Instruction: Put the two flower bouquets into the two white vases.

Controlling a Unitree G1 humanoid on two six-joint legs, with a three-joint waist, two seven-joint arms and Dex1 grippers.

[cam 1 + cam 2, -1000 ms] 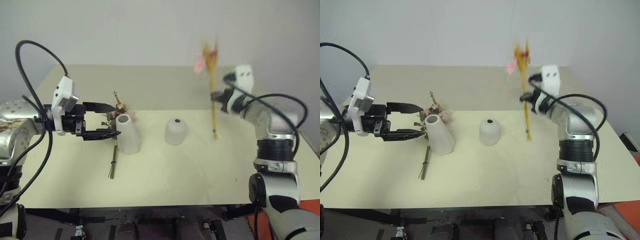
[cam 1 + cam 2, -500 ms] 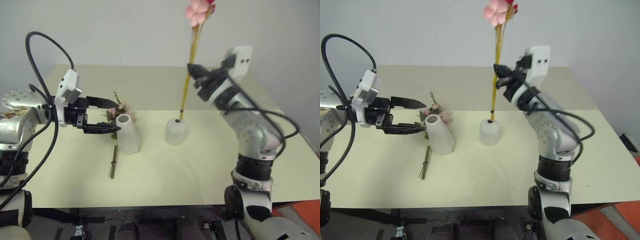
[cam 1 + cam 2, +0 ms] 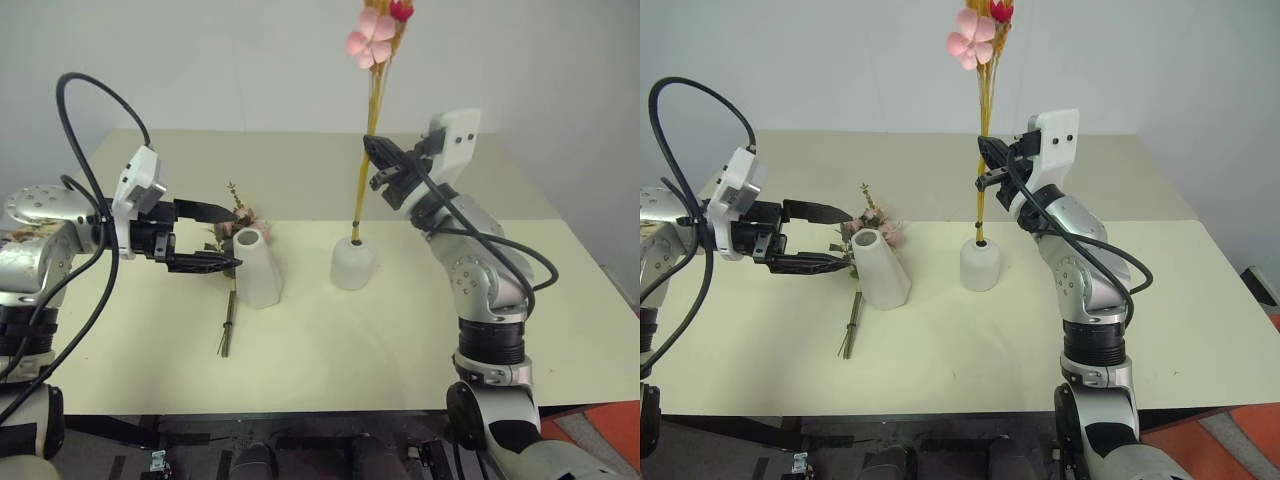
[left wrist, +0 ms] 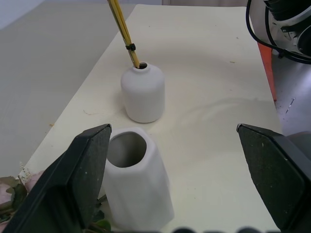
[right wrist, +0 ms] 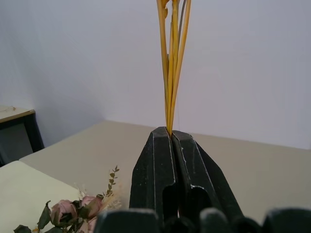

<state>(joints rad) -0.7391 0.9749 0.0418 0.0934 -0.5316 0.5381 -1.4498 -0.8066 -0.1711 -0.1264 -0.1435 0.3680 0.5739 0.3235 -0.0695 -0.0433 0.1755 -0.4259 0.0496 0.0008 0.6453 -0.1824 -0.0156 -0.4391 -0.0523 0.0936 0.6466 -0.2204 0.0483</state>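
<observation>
Right gripper (image 3: 372, 165) pinches the slim bunch of yellow wheat-like stems with pink and red blossoms (image 3: 372, 120), lower tips in the hole of the short rounded white ceramic vase (image 3: 353, 265) at table (image 3: 420, 320) centre. Left gripper (image 3: 228, 240), jaws spread and empty, hovers at the mouth of the taller tapered white vase (image 3: 256, 268) at its 9 o'clock. The bushy bunch of dusty-pink roses (image 3: 232, 262) lies flat behind that vase, partly blocked by it.

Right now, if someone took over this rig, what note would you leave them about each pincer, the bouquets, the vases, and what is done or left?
Right pincer: shut on the yellow wheat-stem bouquet, upright, stem ends in the mouth of the short round vase; not yet released.
Left pincer: open, empty, beside the tall cone vase.
Rose bouquet: lying on the table behind the cone vase, which holds nothing.
Left: let go of the wheat stems, then put the roses into the cone vase.
</observation>
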